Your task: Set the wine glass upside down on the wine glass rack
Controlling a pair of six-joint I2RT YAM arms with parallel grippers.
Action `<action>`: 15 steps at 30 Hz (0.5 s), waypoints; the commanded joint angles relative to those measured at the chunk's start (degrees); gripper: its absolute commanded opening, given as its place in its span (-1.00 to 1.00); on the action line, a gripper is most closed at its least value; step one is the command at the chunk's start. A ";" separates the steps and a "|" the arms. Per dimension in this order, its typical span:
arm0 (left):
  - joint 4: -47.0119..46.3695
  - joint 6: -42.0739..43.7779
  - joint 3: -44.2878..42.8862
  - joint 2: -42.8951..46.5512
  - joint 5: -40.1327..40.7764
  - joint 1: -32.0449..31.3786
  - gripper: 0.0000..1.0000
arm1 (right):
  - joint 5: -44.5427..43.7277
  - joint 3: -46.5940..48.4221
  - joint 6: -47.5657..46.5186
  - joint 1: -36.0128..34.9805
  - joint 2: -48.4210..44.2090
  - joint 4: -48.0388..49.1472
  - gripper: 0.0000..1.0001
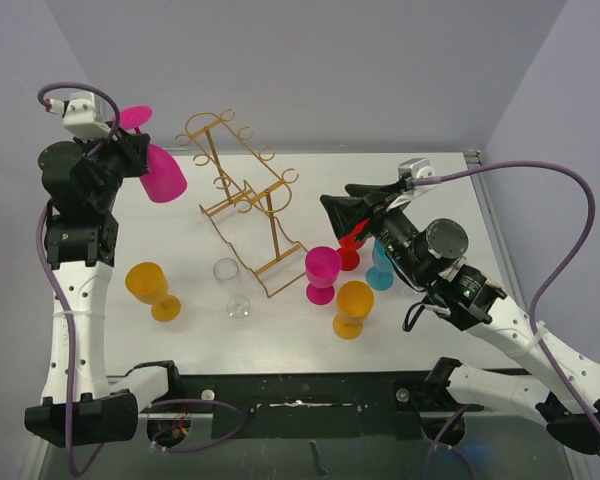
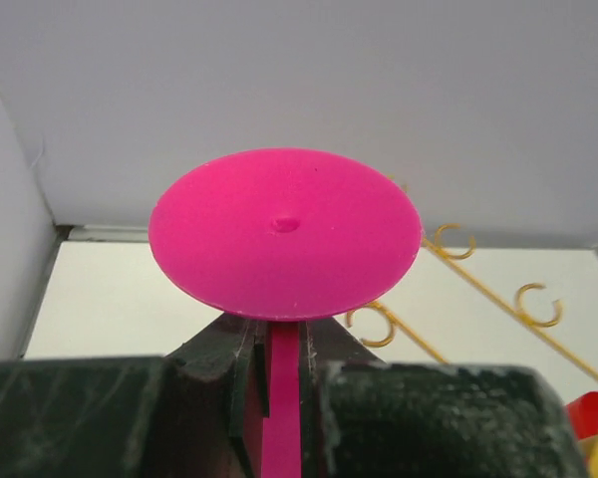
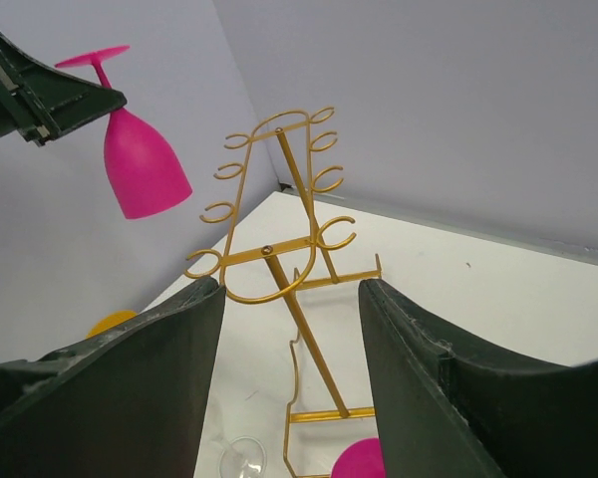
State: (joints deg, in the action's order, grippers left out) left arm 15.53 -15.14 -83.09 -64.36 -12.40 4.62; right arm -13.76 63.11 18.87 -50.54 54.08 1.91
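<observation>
My left gripper point(image 1: 128, 148) is raised at the far left, shut on the stem of a pink wine glass point(image 1: 163, 175) held upside down, foot up and bowl down. In the left wrist view the round pink foot point(image 2: 284, 234) sits just above my left gripper point(image 2: 279, 349), with the stem clamped between the jaws. The gold wire wine glass rack point(image 1: 242, 190) stands to the right of the glass, apart from it. My right gripper point(image 1: 345, 208) hovers right of the rack, open and empty. The right wrist view looks between my right gripper point(image 3: 291, 289) at the rack point(image 3: 279, 254) and the hanging pink glass point(image 3: 140, 164).
Other glasses stand on the white table point(image 1: 430, 180): an orange one point(image 1: 152, 288) at the front left, a clear one point(image 1: 230, 285) by the rack's base, and a pink point(image 1: 322, 272), orange point(image 1: 353, 305), blue point(image 1: 382, 268) and red point(image 1: 352, 248) group under my right arm.
</observation>
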 commanded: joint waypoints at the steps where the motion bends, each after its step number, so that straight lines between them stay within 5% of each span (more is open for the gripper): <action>1: -6.04 8.40 4.13 0.42 4.60 0.30 -1.00 | -1.78 -0.97 -0.34 0.48 -0.87 3.13 0.13; 6: -9.97 11.26 9.24 -0.18 5.86 0.31 -1.00 | -2.00 -1.59 -0.33 0.49 -1.69 2.77 0.13; 15: -21.58 17.37 17.94 -1.13 -4.36 0.29 -1.00 | -1.43 -2.71 0.12 0.60 -2.63 3.61 0.13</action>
State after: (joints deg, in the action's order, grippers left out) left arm 5.08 -2.13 -66.89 -65.28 -11.77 4.62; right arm -14.66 60.47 18.87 -50.28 52.71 2.07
